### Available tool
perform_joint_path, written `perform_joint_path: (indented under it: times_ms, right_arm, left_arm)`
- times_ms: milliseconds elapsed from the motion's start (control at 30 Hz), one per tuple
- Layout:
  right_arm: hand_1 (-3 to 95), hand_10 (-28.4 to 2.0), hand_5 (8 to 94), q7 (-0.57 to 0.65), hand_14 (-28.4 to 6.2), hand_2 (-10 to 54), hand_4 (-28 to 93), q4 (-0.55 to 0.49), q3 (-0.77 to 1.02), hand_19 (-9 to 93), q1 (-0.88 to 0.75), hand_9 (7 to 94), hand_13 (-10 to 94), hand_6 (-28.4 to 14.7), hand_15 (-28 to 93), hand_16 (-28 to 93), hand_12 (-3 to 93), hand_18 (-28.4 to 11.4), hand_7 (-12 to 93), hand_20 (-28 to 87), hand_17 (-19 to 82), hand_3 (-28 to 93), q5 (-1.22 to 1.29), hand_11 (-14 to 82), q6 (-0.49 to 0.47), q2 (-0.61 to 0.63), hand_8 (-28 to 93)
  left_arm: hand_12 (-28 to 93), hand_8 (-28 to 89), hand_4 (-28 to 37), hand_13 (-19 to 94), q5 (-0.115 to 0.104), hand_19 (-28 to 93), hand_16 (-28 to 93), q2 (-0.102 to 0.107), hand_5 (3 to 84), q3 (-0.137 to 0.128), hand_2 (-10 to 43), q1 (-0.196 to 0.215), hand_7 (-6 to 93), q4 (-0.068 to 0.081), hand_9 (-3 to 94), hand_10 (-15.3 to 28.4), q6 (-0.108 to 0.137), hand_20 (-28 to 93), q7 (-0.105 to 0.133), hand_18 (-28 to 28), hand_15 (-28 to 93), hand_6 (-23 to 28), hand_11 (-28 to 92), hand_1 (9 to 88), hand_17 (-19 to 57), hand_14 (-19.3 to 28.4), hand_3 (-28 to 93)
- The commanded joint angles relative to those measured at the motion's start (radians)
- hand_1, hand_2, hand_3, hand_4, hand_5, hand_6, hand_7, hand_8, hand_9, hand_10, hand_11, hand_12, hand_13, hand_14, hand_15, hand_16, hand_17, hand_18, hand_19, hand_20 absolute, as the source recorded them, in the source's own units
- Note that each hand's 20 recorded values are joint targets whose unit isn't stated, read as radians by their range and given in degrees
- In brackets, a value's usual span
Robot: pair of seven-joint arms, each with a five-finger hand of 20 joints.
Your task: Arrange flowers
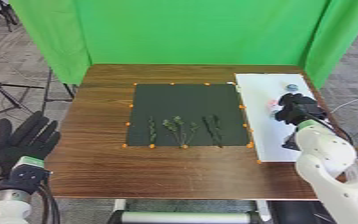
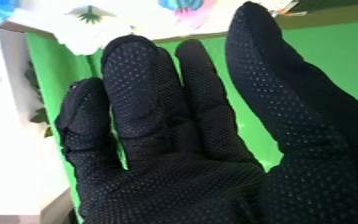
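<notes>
Biggest risk imo is the wrong bloom getting nudged. The R hand [image 1: 302, 107] is over the white rectangular sheet [image 1: 273, 142] on the brown wooden counter [image 1: 100, 170], right by a pink ruffled flower [image 1: 272, 104], w/ a round blue flower [image 1: 292, 87] just beyond. Fingers look partly curled and fairly close together, thumb well apart, nothing pinched afaict. Can't tell if they touch the sheet.

If they close a bit off, they'd prob squash petals or drag a neighbour, b/c the blooms sit so near each other. The white flower w/ a green centre [image 2: 88, 15] is prob easy to miss against white too. Next worry: thin green leafy sprigs [image 1: 178, 125] lie flat along the near edge of the black square mat [image 1: 182, 102], so a flower set down sloppily could shove them askew.

L hand [image 1: 20, 142] is off beside the counter, fingers spread, low risk tbh.

Brands/labels: no writing I can make out, fwiw.
</notes>
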Motion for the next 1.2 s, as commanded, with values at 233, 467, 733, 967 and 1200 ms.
perform_joint_path:
  times_ms: [233, 467, 733, 967, 1200]
  right_arm:
    - [45.6, -10.1, 47.6, -0.013, -10.0, -9.5, -28, 0.051, -0.031, 84, -0.013, 49.6, 64, -2.7, 71, 32, 13.4, -23.2, 22, 46, 32, 83, 0.01, 11.8, -0.063, -0.014, -14]
    - [52.7, -8.2, 59.2, -0.021, -7.8, -9.5, -28, 0.061, -0.066, 85, -0.014, 68.8, 70, 2.4, 76, 32, 18.8, -22.3, 30, 45, 36, 79, -0.022, 17.5, -0.021, -0.02, -16]
    - [60.0, -6.7, 70.4, 0.0, -7.9, -9.5, -28, 0.044, -0.085, 85, -0.02, 85.1, 73, 1.6, 75, 31, 35.5, -22.6, 42, 45, 38, 65, -0.069, 7.1, 0.128, -0.008, 4]
    - [60.0, -6.8, 72.7, -0.038, -7.9, -9.5, -28, -0.034, -0.132, 86, 0.037, 87.5, 75, 1.4, 73, 32, 36.8, -22.9, 42, 44, 39, 67, -0.099, 7.3, 0.221, -0.021, 8]
    - [59.7, -6.8, 72.5, -0.081, -7.7, -9.5, -28, -0.005, -0.368, 86, 0.27, 87.5, 75, 1.1, 72, 32, 37.2, -23.0, 42, 44, 39, 68, -0.101, 7.1, 0.247, -0.164, 9]
  left_arm:
    - [9, -10, -28.3, 23, 0.02, 31, -11, -0.02, 40.5, -0.002, 13.3, 0.016, 18.3, -0.009, 31.8, 14.5, -0.023, 8, -0.019, 11.8, 42, 7.9, 28, 26.7, -5.0, 14.3, 71]
    - [9, -10, -28.3, 23, 0.015, 31, -11, -0.017, 40.6, 0.004, 13.4, 0.013, 18.2, -0.009, 32.2, 14.6, -0.018, 9, -0.013, 11.9, 42, 7.8, 28, 26.7, -5.1, 14.4, 71]
    - [9, -10, -28.3, 23, 0.009, 31, -11, -0.016, 40.7, 0.009, 13.5, 0.007, 18.2, -0.007, 32.4, 14.6, -0.021, 9, -0.013, 12.0, 42, 7.8, 28, 26.7, -5.1, 14.4, 71]
    - [9, -10, -28.3, 23, 0.017, 31, -11, -0.014, 40.6, 0.004, 13.3, -0.001, 18.1, 0.0, 32.2, 14.5, -0.03, 9, -0.032, 12.0, 42, 7.9, 28, 26.5, -5.1, 14.4, 71]
    - [9, -10, -28.3, 23, 0.023, 31, -11, -0.004, 40.4, 0.012, 12.9, -0.02, 17.8, 0.017, 31.9, 14.5, -0.038, 9, -0.043, 12.0, 41, 7.9, 27, 26.3, -5.1, 14.3, 71]
